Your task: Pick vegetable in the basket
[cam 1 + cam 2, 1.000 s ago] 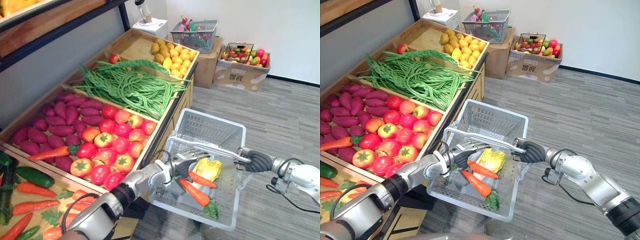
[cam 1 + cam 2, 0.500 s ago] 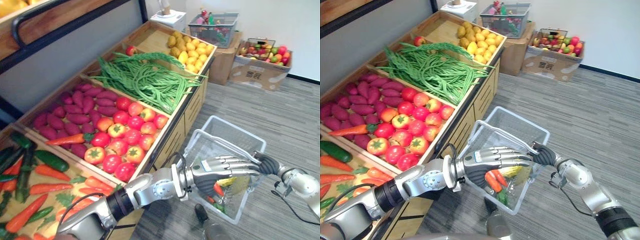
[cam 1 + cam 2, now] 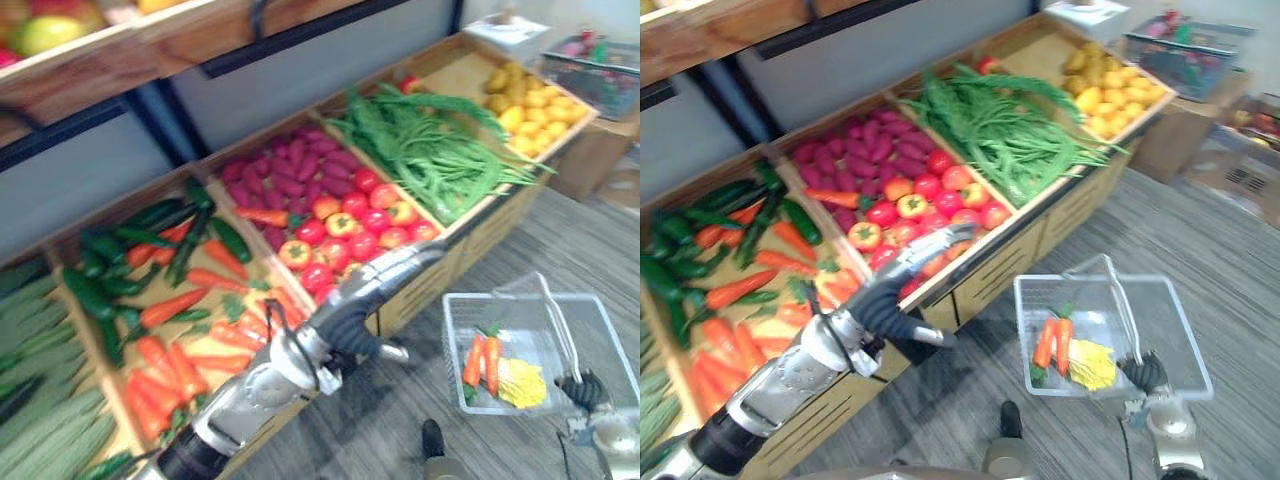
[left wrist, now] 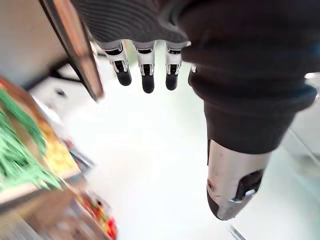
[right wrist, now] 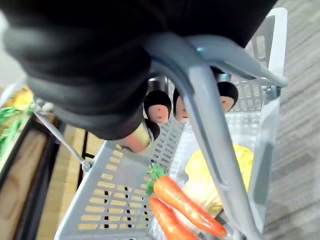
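At the far left of the long wooden produce stand [image 3: 1065, 212] we log pale green ridged gourds [image 3: 45, 430], blurred. Next compartment to the right: dark green cucumbers [image 3: 150, 213] mixed with loose orange carrots [image 3: 170, 308]. Next: purple sweet potatoes [image 3: 290, 180] at the back, red round tomatoes [image 3: 345, 235] in front of them.

The left hand [image 3: 395, 270] reaches in from the lower left and shows across the front edge of the tomato compartment; it touches neither wood nor tomatoes. In its wrist view the fingers [image 4: 146, 75] are straight in a row, the thumb stands apart, and nothing lies between them, so we note this hand as empty.

Further right we record a heap of long green beans [image 3: 430, 160], then yellow rounded produce [image 3: 530, 100] in the last compartment; we cannot tell its kind.

Right of the stand and apart from it is the translucent grey plastic basket [image 3: 452, 345]. Inside it lie two orange carrots with green tops [image 3: 491, 365], side by side, with a yellow leafy vegetable [image 3: 522, 383] just to their right. In the right wrist view one carrot lies against it. At the near right of the basket, the right hand [image 3: 580, 390] has its fingers [image 5: 158, 106] curled round the grey handle [image 5: 210, 135], which stands raised over the basket.
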### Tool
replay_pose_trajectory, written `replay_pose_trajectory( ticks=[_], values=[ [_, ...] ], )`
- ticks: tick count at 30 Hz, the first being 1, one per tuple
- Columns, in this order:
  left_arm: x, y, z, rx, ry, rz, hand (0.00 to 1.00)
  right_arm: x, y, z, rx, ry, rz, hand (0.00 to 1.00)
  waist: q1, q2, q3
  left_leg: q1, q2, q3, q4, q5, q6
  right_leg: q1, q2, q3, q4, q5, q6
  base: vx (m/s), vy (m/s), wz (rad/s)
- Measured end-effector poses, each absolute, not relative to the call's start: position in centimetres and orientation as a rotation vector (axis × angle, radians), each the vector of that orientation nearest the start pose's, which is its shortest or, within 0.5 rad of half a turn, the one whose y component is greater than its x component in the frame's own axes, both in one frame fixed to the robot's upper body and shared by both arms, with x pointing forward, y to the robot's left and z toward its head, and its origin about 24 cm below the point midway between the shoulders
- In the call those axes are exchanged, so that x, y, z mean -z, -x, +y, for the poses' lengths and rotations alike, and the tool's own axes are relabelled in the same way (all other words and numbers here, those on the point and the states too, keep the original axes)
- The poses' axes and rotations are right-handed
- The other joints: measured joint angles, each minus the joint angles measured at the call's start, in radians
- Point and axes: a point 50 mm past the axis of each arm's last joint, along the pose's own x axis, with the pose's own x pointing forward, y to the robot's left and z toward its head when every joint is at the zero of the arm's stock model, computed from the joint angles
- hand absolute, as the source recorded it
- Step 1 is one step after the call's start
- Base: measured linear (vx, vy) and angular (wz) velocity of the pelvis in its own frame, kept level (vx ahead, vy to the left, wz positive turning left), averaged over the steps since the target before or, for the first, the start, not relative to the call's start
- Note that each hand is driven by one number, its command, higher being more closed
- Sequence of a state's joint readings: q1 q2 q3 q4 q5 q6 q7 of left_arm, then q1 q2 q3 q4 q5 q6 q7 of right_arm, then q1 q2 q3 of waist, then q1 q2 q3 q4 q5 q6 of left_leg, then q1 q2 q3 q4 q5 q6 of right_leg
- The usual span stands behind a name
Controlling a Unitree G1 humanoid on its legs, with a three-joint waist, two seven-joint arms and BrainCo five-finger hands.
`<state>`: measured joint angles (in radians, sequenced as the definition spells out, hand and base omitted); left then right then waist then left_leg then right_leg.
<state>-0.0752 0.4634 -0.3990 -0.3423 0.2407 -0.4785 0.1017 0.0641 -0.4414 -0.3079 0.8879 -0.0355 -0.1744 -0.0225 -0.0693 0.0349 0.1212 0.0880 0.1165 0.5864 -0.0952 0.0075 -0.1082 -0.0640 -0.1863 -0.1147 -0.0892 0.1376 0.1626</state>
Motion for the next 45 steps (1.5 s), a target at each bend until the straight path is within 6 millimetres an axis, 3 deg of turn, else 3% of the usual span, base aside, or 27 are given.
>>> replay_pose_trajectory(
  ticks=[4,8,10,11,14,15,19,23,28,33,37,45],
  values=[
    [-13.2,-20.9,13.9,0.149,-0.437,-0.709,0.00,11.9,-9.1,-32.6,0.618,0.151,0.911,1.00,0.055,-0.015,-0.011,-0.067,-0.009,-0.162,0.000,0.031,0.023,0.036,-0.025,-0.163,0.007,-0.002,-0.002,-0.03,-0.008,1.10],
    [-11.0,-20.3,18.0,-0.171,-0.439,-0.525,0.00,14.2,-7.2,-29.2,0.658,-0.018,1.009,1.00,0.101,-0.055,-0.017,-0.117,-0.028,-0.263,-0.001,0.054,0.038,0.052,-0.045,-0.265,0.012,-0.017,-0.006,-0.05,0.015,0.76],
    [-9.5,-20.0,19.4,-0.266,-0.441,-0.435,0.00,14.7,-6.7,-28.3,0.673,-0.067,1.021,1.00,0.104,-0.068,-0.024,-0.128,-0.037,-0.293,-0.002,0.059,0.038,0.055,-0.055,-0.292,0.026,-0.036,-0.006,-0.06,0.044,0.52],
    [-7.3,-19.8,21.2,-0.350,-0.451,-0.309,0.00,15.0,-6.5,-27.5,0.681,-0.100,1.028,1.00,0.105,-0.072,-0.032,-0.135,-0.041,-0.313,-0.005,0.065,0.040,0.059,-0.060,-0.313,0.032,-0.044,-0.013,-0.06,0.052,0.49],
    [-4.5,-19.1,23.7,-0.522,-0.443,-0.141,0.00,15.4,-6.5,-26.3,0.683,-0.125,1.039,1.00,0.107,-0.076,-0.036,-0.141,-0.051,-0.338,-0.007,0.068,0.038,0.066,-0.064,-0.336,0.034,-0.061,-0.024,-0.07,0.059,0.30],
    [-3.0,-18.4,25.0,-0.608,-0.438,-0.056,0.00,15.6,-6.3,-25.8,0.686,-0.133,1.049,1.00,0.108,-0.078,-0.045,-0.144,-0.053,-0.353,-0.007,0.067,0.040,0.071,-0.064,-0.350,0.033,-0.068,-0.022,-0.03,0.024,0.20],
    [-0.1,-16.2,27.3,-0.812,-0.428,0.113,0.00,15.9,-6.0,-24.8,0.684,-0.152,1.065,1.00,0.112,-0.087,-0.068,-0.156,-0.054,-0.367,-0.007,0.068,0.039,0.075,-0.061,-0.371,0.020,-0.068,-0.022,0.00,0.016,0.14],
    [5.5,-12.3,29.3,-0.948,-0.421,0.431,0.00,16.2,-5.8,-23.7,0.681,-0.160,1.090,1.00,0.111,-0.098,-0.083,-0.154,-0.055,-0.373,-0.008,0.069,0.036,0.088,-0.057,-0.378,0.002,-0.067,-0.026,0.05,0.001,0.04],
    [10.5,-7.3,28.8,-0.979,-0.354,0.760,0.00,16.5,-5.7,-22.9,0.687,-0.168,1.111,1.00,0.104,-0.112,-0.093,-0.145,-0.054,-0.371,-0.007,0.064,0.036,0.096,-0.054,-0.372,-0.002,-0.065,-0.028,0.08,-0.008,-0.03],
    [15.0,-2.3,26.1,-0.800,-0.144,1.111,0.00,16.4,-6.2,-22.9,0.650,-0.136,1.108,1.00,0.090,-0.103,-0.090,-0.096,-0.052,-0.332,-0.008,0.044,0.031,0.120,-0.054,-0.338,-0.004,-0.069,-0.023,0.05,-0.010,-0.21],
    [15.9,-2.0,24.5,-0.636,-0.056,1.171,0.00,16.4,-6.4,-22.8,0.593,-0.106,1.115,1.00,0.085,-0.099,-0.089,-0.081,-0.050,-0.316,-0.008,0.039,0.027,0.119,-0.054,-0.316,0.003,-0.075,-0.024,0.00,-0.010,-0.14],
    [16.3,-3.1,23.1,-0.435,-0.122,1.177,0.00,16.3,-7.4,-22.5,0.509,-0.055,1.107,1.00,0.074,-0.092,-0.085,-0.060,-0.048,-0.291,-0.009,0.027,0.020,0.122,-0.055,-0.290,0.007,-0.080,-0.022,-0.02,-0.010,-0.09]
  ],
)
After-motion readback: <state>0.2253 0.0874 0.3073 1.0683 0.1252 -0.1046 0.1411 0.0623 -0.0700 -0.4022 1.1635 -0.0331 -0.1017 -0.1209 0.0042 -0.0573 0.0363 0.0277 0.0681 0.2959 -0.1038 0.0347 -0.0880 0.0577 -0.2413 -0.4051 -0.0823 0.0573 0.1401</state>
